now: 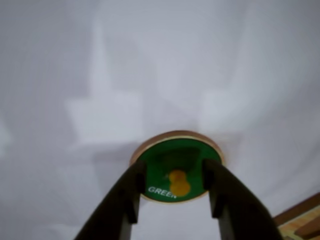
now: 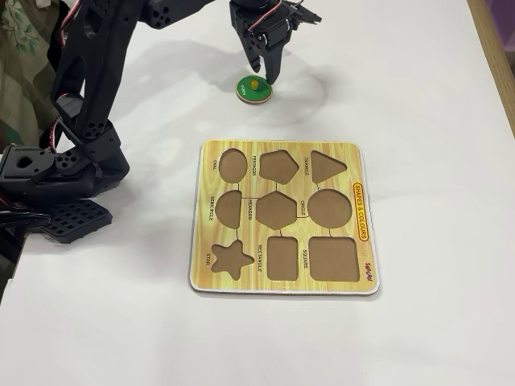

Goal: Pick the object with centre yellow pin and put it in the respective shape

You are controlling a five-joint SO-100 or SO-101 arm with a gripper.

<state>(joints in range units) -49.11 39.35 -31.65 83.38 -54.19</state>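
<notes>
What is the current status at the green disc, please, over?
Gripper open, fingers close to the yellow knob. Green disc flat on the table, not gripped. Circle cutout on the shape board empty. Nothing in the way.

Wrist view riding low behind the black two-finger gripper (image 1: 172, 187), close on the flat round green wooden disc with yellow knob (image 1: 176, 167), fixed view high, looking down over the white table (image 2: 418, 88), sharing disc (image 2: 253, 89) and gripper (image 2: 261, 74) at far side.
</notes>
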